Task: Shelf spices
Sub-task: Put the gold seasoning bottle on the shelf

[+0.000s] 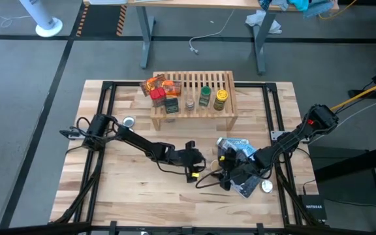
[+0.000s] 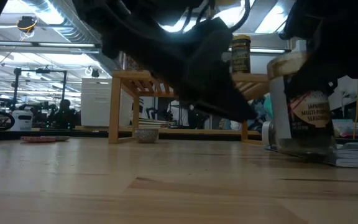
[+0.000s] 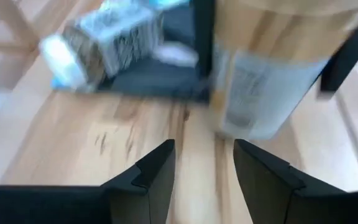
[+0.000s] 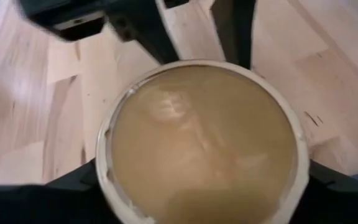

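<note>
The shelf (image 1: 193, 98) stands at the table's far middle with several spices (image 1: 168, 94) on its slats. A tan-capped jar (image 2: 300, 112) with a white label stands upright right of centre, and my right gripper (image 4: 201, 186) is shut on it, one finger on either side of its cap (image 4: 204, 143). In the high view the right gripper (image 1: 230, 171) hides most of the jar. My left gripper (image 3: 204, 168) is open just left of the jar (image 3: 260, 81), pointing at it, with only bare tabletop between its fingers. My right gripper pinches the jar between its two fingers, by the sides at the cap's rim (image 4: 107, 180). The fingers (image 4: 73, 183) slant down from the table's right and near side. The jar is upright; whether its base (image 2: 303, 149) rests on the table or the pouch, I cannot tell.
A blue-and-black pouch (image 1: 240, 147) lies under and behind the right gripper. One silver disc (image 1: 128, 121) lies left of the shelf and another (image 1: 266, 187) near the right arm. Black rails (image 1: 103, 130) run along the table's sides. Bare wood lies along the near edge.
</note>
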